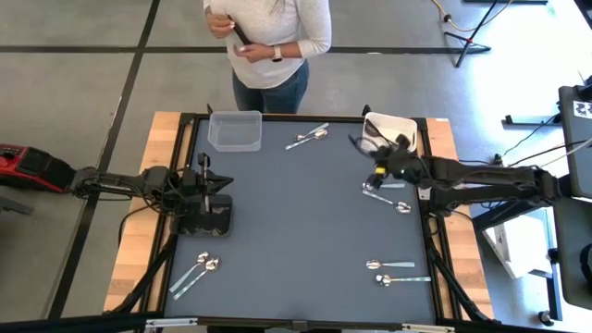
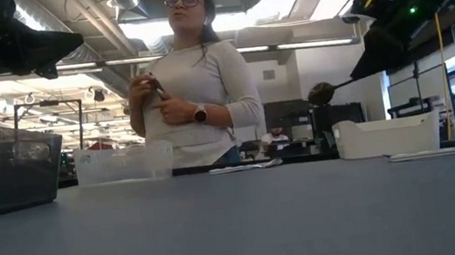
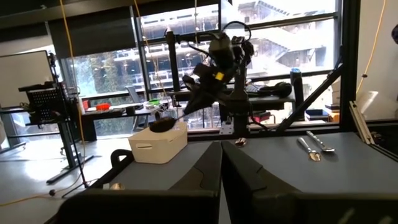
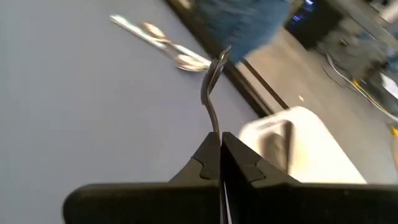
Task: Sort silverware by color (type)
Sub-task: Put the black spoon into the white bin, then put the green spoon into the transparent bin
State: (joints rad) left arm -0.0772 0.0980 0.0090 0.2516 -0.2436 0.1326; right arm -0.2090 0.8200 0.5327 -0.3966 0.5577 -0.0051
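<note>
Lying nearest the table's front edge are two pairs of silver spoons: one pair at front left (image 1: 198,272), the other at front right (image 1: 393,271), each pair with its pieces just beside one another. Mid-table, at the left edge of the grey mat (image 1: 305,231), the left gripper (image 1: 225,194) rests over a dark bin (image 1: 208,220); its fingers (image 3: 208,168) are pressed together with nothing between them. On the right side, another silver spoon pair (image 1: 388,199) lies just below the right arm. The right gripper (image 1: 375,163) hovers above the mat close to the white bin (image 1: 388,129); its fingers (image 4: 208,158) pinch the handle of a dark spoon (image 4: 212,87), whose bowl (image 2: 321,93) points left past that bin and hangs clear of the mat in the low view. Farther back, a clear plastic bin (image 1: 235,130) stands at the rear left of the mat, the white bin at the rear right, and a fourth silver spoon pair (image 1: 307,138) lies between them. Beyond the table's far edge stands a person (image 1: 268,42) in a light top, holding a dark object in both hands.
</note>
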